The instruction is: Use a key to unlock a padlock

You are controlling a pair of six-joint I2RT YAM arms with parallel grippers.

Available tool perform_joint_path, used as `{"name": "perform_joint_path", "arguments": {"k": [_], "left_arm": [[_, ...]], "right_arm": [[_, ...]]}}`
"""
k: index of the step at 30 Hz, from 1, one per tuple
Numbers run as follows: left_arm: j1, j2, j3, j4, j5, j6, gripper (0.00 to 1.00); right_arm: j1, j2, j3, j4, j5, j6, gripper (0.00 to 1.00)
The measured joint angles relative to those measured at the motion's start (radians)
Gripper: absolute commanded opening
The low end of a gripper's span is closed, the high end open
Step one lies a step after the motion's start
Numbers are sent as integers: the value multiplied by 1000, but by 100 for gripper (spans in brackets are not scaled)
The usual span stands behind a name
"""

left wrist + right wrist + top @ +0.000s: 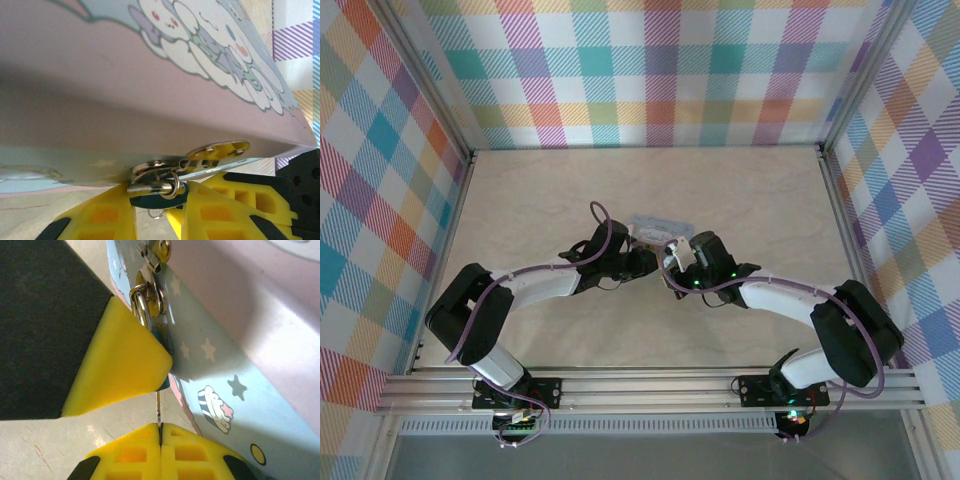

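Left gripper (pixel 160 194) clamps the padlock (pixel 159 200), hung on the hasp (pixel 215 150) of the box (pixel 125 100) mid-table. Right gripper (pixel 161 431), closed on the key (pixel 158 407), presents it to the padlock's underside. Insertion uncertain; shackle looks closed; turning remains.

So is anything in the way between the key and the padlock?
Nothing visible. The right gripper pinches the key, which runs straight up to the padlock's underside. A yellow finger of the left gripper sits against the padlock's side, beside the key's path, not across it.
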Motion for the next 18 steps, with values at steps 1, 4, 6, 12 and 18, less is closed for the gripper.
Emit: {"name": "perform_joint_path", "arguments": {"k": [1, 4, 6, 12, 18], "left_arm": [[0, 0, 0, 0, 0, 0, 15], [0, 0, 0, 0, 0, 0, 14], [0, 0, 0, 0, 0, 0, 14], [0, 0, 0, 0, 0, 0, 14], [0, 0, 0, 0, 0, 0, 14]], "right_arm": [[0, 0, 0, 0, 0, 0, 0], [0, 0, -1, 2, 0, 0, 0], [0, 0, -3, 5, 0, 0, 0], [0, 0, -4, 11, 0, 0, 0], [0, 3, -4, 12, -1, 0, 0]]}}
